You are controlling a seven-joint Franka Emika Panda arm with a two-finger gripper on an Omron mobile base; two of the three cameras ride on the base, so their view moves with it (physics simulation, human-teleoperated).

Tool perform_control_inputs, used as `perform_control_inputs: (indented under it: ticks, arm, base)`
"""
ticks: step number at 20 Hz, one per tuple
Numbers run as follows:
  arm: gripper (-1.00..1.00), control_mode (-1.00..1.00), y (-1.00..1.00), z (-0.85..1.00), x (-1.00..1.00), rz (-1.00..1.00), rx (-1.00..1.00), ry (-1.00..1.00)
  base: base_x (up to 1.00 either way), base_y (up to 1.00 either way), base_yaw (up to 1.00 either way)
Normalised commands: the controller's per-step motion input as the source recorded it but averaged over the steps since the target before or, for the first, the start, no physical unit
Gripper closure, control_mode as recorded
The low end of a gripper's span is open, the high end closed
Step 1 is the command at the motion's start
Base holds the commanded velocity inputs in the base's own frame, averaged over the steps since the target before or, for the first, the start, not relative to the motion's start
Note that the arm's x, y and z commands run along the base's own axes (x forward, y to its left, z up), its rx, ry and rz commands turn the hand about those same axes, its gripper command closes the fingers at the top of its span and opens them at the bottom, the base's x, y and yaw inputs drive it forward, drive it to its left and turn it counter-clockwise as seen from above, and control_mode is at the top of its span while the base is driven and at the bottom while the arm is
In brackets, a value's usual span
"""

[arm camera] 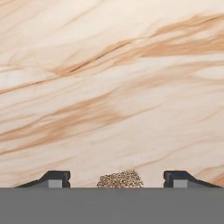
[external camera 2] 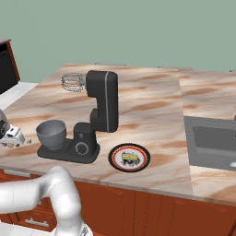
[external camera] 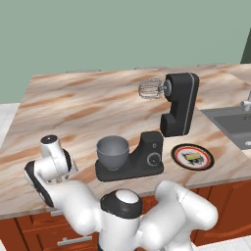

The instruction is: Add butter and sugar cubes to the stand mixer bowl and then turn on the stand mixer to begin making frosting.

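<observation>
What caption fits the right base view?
Stand mixer with head tilted up, empty bowl on base, rimmed plate beside.

I see a marble-patterned counter (external camera: pixel 73 108) with tan veining, sitting over reddish-brown wooden cabinets (external camera 2: pixel 138 207). A grey sink (external camera 2: pixel 214 145) is set into it on the right. Near the front edge rests a round dark plate with a red rim (external camera: pixel 179 158). Behind everything stands a plain green wall (external camera: pixel 122 29).

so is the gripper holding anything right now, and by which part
Nothing is held. In the hand view the gripper has its fingertips standing apart, with a small speckled brownish thing between them on the counter, not yet gripped.
</observation>
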Motion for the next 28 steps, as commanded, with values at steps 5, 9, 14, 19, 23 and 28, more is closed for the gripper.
perform_control_inputs:
  ticks: [5, 9, 14, 19, 23, 28]
  arm:
    - [1.0, -1.0, 0.0, -0.01, -0.1, 0.0, 0.0, 0.0]
    - [1.0, -1.0, 0.0, 0.43, -0.08, 0.0, 0.0, -0.05]
    - [1.0, -1.0, -0.15, 1.0, -0.05, 0.0, 0.0, -0.09]
    - [1.0, -1.0, -0.55, 0.9, -0.08, 0.0, 0.0, -0.03]
    - [1.0, -1.0, -0.72, 0.71, -0.01, 0.0, 0.0, 0.0]
    - [1.0, -1.0, -0.85, 0.53, -0.04, 0.0, 0.0, -0.04]
  base:
    - [0.0, 0.0, 0.0]
    - [0.0, 0.0, 0.0]
    - [0.0, 0.0, 0.0]
    - [0.0, 0.0, 0.0]
    - [0.0, 0.0, 0.0]
    - [0.0, 0.0, 0.0]
